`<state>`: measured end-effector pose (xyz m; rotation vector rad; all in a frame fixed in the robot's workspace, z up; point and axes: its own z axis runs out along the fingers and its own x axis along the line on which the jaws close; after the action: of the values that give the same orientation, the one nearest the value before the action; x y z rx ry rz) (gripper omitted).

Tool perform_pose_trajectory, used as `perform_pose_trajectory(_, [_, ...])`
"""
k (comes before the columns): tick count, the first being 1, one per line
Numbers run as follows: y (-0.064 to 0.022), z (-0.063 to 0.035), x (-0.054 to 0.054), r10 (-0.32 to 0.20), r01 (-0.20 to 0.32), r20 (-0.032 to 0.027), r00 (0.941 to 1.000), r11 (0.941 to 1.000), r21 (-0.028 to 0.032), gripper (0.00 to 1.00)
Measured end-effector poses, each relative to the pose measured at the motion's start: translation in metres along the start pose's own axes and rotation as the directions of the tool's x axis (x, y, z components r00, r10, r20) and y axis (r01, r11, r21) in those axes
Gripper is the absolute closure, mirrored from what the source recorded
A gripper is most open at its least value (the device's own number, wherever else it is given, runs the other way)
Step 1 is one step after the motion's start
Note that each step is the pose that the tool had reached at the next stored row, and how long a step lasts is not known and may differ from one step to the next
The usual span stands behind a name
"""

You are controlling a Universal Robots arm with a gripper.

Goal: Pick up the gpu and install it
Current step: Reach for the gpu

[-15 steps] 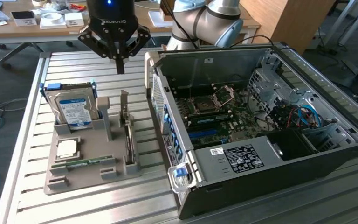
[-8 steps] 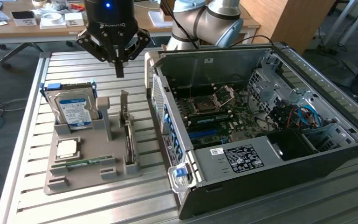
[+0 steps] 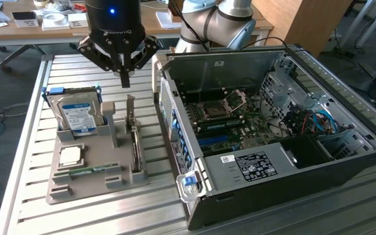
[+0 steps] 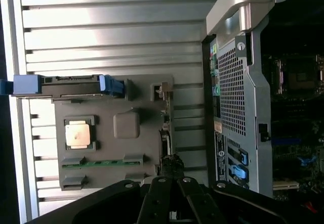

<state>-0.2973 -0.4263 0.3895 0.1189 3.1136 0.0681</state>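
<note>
Pincer (image 3: pixel 124 81) together, empty, above gpu (image 3: pixel 133 134); exterior view shows it upright in holder (image 3: pixel 90 177), wrist view perhaps edge-on.

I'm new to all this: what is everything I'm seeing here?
gpu: one, dark thin card, standing on edge in the holder.
hard drive: one, silver with blue-white label, upright in the holder.
processor chip: one, silver, flat in the holder.
memory stick: one, green, standing on its long edge in the holder.
holder: one, grey, on the table.
computer case: one, black, open, at the exterior view's right.
table: one, silver slats.
robot arm: one, silver-grey, behind the case.
gripper: one, black, shut, empty, above the gpu.
</note>
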Motion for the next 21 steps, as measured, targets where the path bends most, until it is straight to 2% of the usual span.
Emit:
perform_pose_trajectory(9, [-0.0168,-0.0002,0.004,0.0,0.0,0.0,1.0,1.0,0.0002,0.89])
perform_pose_trajectory(21, [-0.0293,0.0025,0.009,0.0,0.0,-0.0049,1.0,1.0,0.0007,0.89])
